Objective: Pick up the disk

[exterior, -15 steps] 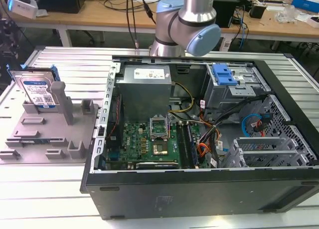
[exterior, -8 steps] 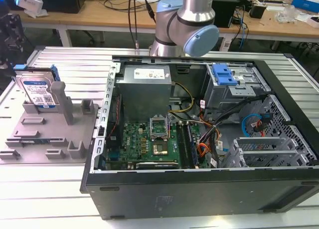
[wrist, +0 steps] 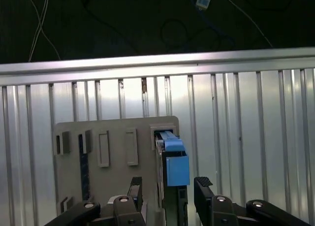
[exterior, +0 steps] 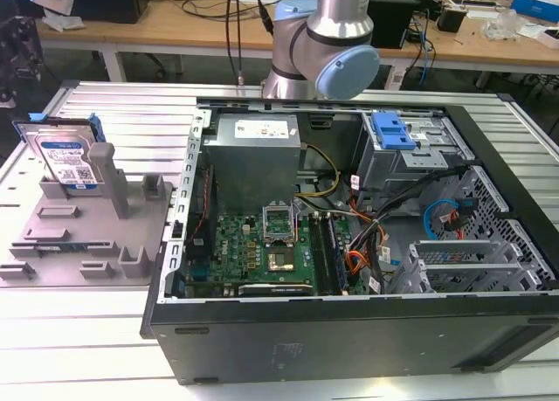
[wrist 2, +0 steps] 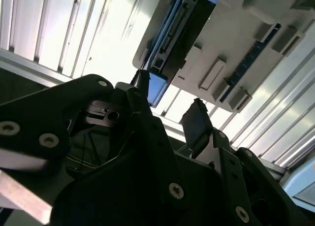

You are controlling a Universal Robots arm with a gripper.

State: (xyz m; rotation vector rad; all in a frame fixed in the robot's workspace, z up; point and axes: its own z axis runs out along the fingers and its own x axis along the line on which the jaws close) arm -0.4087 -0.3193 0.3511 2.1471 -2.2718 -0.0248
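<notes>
Over at the exterior view's left, in the upper part of the frame, the disk [exterior: 65,161] stands on edge in the grey fixture block [exterior: 87,235]. It's tilted a bit, label face toward the camera, with blue rails along its sides. The block sits on the ribbed metal table [exterior: 113,104], just beside the open computer case [exterior: 349,349], which takes up most of the middle and right of the frame. Inside the case you can make out the motherboard [exterior: 262,244], the power supply box [exterior: 253,152] and a blue drive-bay bracket [exterior: 390,130] toward the upper right. The robot arm [exterior: 319,43] comes in at the top centre, behind the case.

In the first wrist view the gripper [wrist: 169,186] is spread wide, its black fingers [wrist: 203,189] well apart and nothing clamped between them. The disk [wrist: 170,159] shows edge-on in its slot of the fixture block [wrist: 116,147] and lines up with the gap between the fingers, but it's well apart from them, no contact.

The second wrist view shows the same thing. The gripper [wrist 2: 170,113] is open and empty, and beyond the fingers [wrist 2: 197,125] the disk [wrist 2: 184,31] shows as a dark edge with a blue rail, seated in the block [wrist 2: 236,48].
</notes>
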